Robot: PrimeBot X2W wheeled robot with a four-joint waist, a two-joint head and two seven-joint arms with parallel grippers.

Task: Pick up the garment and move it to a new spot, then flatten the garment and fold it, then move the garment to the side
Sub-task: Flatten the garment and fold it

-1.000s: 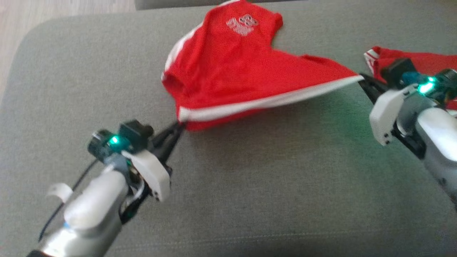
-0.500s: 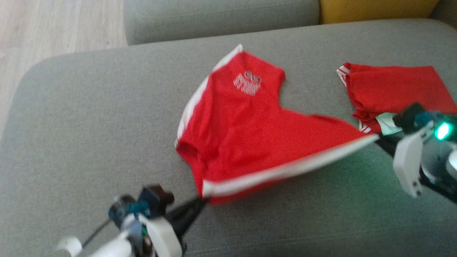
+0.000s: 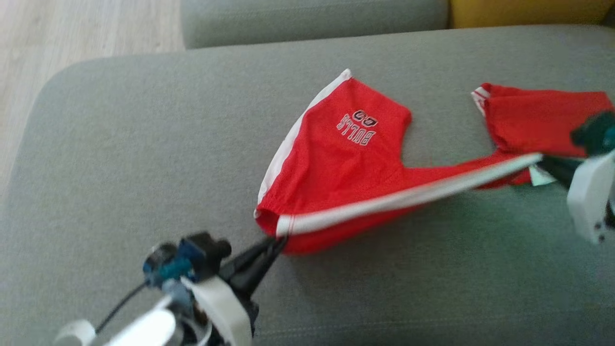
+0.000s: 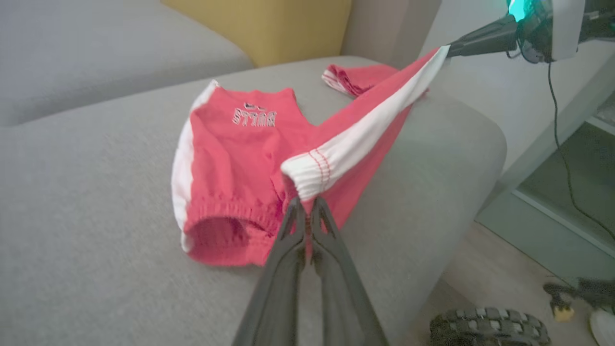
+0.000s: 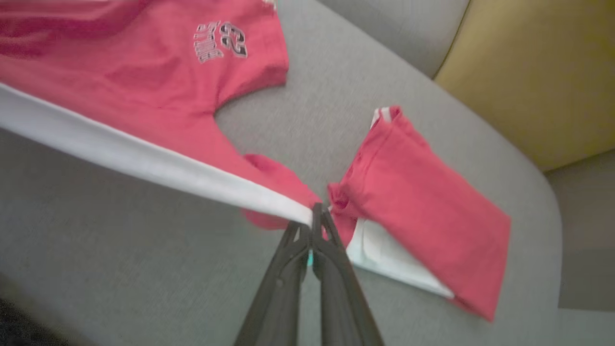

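Head view: everything was carried by a grey sofa seat (image 3: 144, 144), with a yellow cushion (image 3: 523, 12) seen at its far edge and pale wooden floor (image 3: 72, 29) beyond its left end. A second red piece (image 3: 543, 115), folded, was laid flat at the right, just beside the right gripper (image 3: 542, 162) and partly crossed by the stretched stripe. The garment (image 3: 346, 163), red shorts with white side stripes and BULLS lettering, was spread mid-seat, one leg lying on the seat. Its white-striped edge was raised and pulled taut between the two grippers. The left gripper (image 3: 276, 242) was clamped on the waistband end of that stripe; the right gripper's jaws were pinched on its far end.
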